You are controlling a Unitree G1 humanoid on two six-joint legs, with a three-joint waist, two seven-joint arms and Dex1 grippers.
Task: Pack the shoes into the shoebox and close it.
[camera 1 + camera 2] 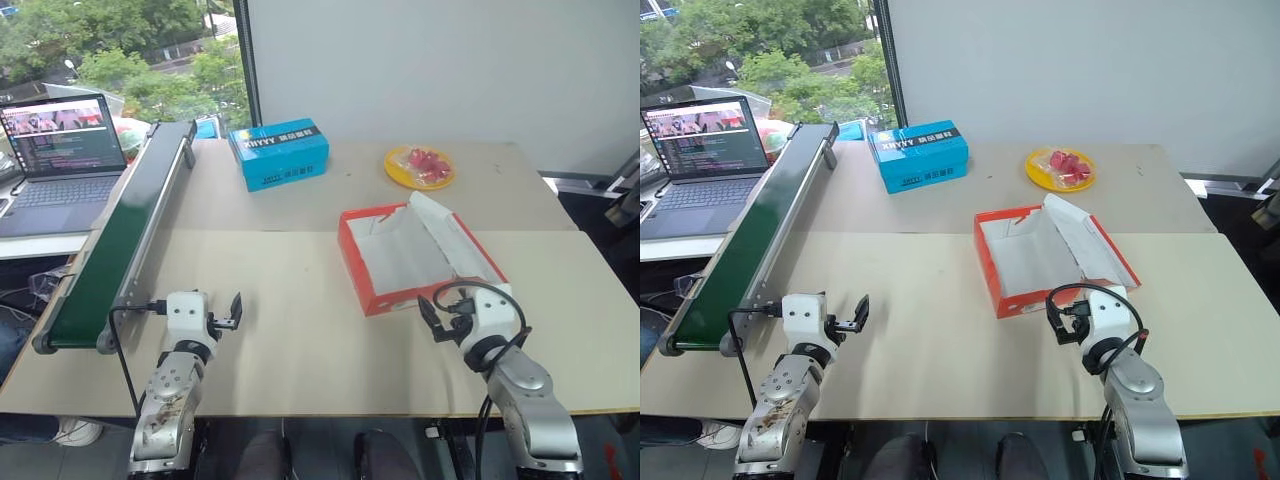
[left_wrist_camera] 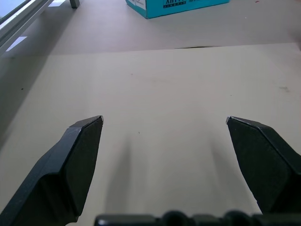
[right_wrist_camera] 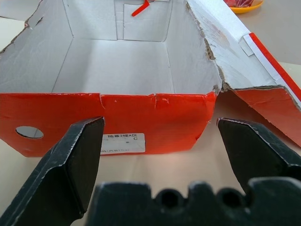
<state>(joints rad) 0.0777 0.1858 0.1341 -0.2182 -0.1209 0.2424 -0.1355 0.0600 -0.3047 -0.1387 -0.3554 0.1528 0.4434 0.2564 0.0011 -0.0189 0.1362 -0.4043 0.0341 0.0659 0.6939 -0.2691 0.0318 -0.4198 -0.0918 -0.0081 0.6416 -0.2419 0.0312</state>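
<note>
Spanning the scene are two pale tables [image 1: 300, 330] pushed together beneath a white wall and a window, carrying one green conveyor [image 1: 120, 240], one laptop [image 1: 62, 150], one open red shoebox [image 1: 372, 298] on the right half with its white inside empty, one blue box [image 1: 280, 154] and one yellow plate [image 1: 418, 168]. Both grippers hover low over the near edge with fingers spread wide, holding and touching nothing: the left gripper [image 1: 226, 314] over bare tabletop, the right gripper [image 1: 440, 322] just short of the shoebox's near wall.

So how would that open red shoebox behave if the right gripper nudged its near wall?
The shoebox looks empty, so probably light and apt to slide on the smooth table. Its torn edge and creased cardboard suggest walls that flex. The open lid may flop.
</note>
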